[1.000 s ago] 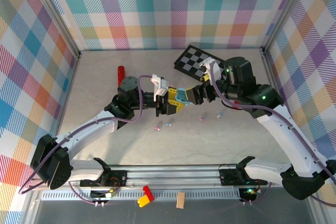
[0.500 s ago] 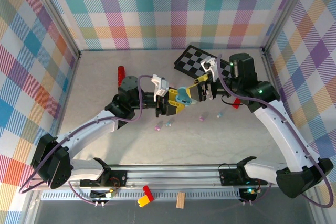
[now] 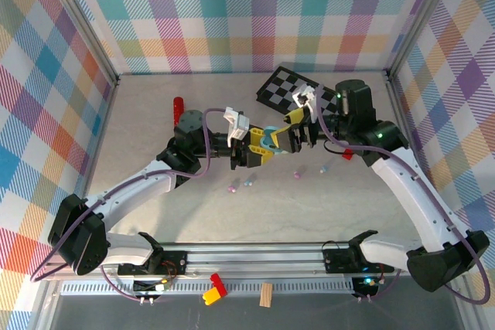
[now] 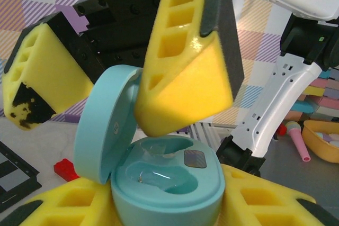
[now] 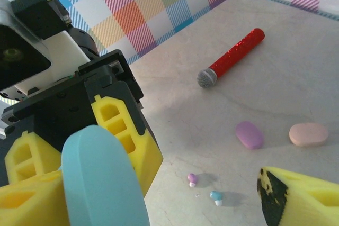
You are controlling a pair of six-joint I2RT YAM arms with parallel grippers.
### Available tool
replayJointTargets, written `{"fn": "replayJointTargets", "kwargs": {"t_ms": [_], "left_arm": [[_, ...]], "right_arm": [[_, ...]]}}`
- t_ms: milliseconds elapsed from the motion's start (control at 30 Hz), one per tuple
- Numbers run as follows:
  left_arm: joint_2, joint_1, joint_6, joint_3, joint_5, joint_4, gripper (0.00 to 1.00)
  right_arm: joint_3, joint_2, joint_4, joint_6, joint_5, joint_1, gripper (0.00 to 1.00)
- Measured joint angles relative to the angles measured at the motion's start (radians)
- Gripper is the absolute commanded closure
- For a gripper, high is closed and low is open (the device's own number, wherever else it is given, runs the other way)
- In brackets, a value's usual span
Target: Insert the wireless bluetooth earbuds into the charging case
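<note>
1. A pale, marbled counter (image 3: 155,168) sits inside pastel plaid walls (image 3: 255,13).
2. The left pincer (image 3: 259,150) clamps the mint charging case (image 3: 269,139), lid raised.
3. The right pincer (image 3: 298,133) stands spread wide, its fingers either side of that lid.
4. The wireless bluetooth earbuds (image 3: 249,183) lie loose on the counter, nearer the arm bases, apart from both pincers.
</note>
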State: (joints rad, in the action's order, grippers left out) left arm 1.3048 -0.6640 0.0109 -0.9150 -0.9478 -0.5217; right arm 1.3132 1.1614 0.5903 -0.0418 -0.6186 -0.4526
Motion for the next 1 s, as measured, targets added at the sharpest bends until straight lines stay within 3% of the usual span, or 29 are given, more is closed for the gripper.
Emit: {"fn": "replayJointTargets", "kwargs": {"t_ms": [500,700,833,1000], "left_arm": [[0.015,0.027,0.063,0.018,0.007,-0.129,0.59],[0.015,0.075,0.097,0.067,0.020,-0.201,0.59],[0.015,0.122,0.129,0.116,0.031,-0.268,0.59],[0.015,0.175,0.181,0.154,0.032,-0.349,0.59]], "right_arm": [[-0.079,-0.127,-0.097,0.000,0.013,0.000,0.13],[-0.142,-0.199,-0.139,0.057,0.082,0.004,0.17],[-0.242,-0.257,-0.192,0.159,0.151,0.046,0.19],[-0.422,-0.312,-0.224,0.317,0.227,0.181,0.23]]}}
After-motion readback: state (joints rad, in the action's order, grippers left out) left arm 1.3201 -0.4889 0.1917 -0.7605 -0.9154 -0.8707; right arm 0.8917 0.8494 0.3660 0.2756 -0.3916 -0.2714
